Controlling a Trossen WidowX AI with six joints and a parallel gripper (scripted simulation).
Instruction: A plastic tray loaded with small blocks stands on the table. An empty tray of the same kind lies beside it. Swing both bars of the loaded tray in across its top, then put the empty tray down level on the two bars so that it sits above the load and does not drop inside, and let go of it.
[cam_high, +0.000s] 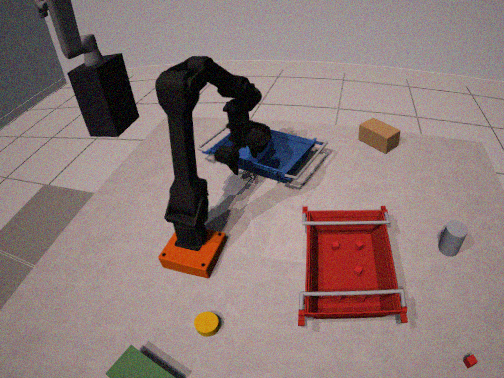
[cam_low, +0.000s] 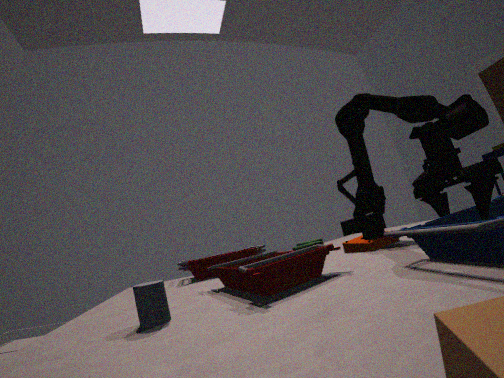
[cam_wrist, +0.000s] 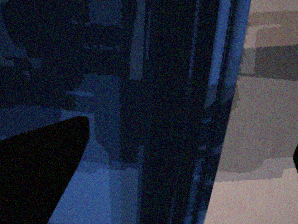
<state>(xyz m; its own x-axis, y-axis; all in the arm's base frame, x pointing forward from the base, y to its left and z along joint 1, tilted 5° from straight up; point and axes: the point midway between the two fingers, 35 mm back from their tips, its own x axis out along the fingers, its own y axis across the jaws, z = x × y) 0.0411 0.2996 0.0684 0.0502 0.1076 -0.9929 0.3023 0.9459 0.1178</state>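
The red loaded tray (cam_high: 345, 285) (cam_low: 300, 275) stands on the table with several small red blocks (cam_high: 358, 270) inside. Its far wire bar (cam_high: 345, 223) and near wire bar (cam_high: 352, 293) both lie across its top, a little in from the ends. The empty blue tray (cam_high: 300, 150) (cam_low: 465, 247) (cam_wrist: 115, 200) lies behind, its right wire bar (cam_high: 311, 166) out past its end. My gripper (cam_high: 246, 159) (cam_low: 464, 217) (cam_wrist: 193, 137) is open and empty at the blue tray's near long wall. In the wrist view one finger is over the tray's inside, the other outside, with the wall between them.
A tan box (cam_high: 377, 136) (cam_low: 472, 330) lies at the back right. A grey cylinder (cam_high: 451, 240) (cam_low: 152, 306) stands right of the red tray. A yellow disc (cam_high: 206, 323), a green block (cam_high: 137, 365) and a loose red cube (cam_high: 470, 360) lie in front.
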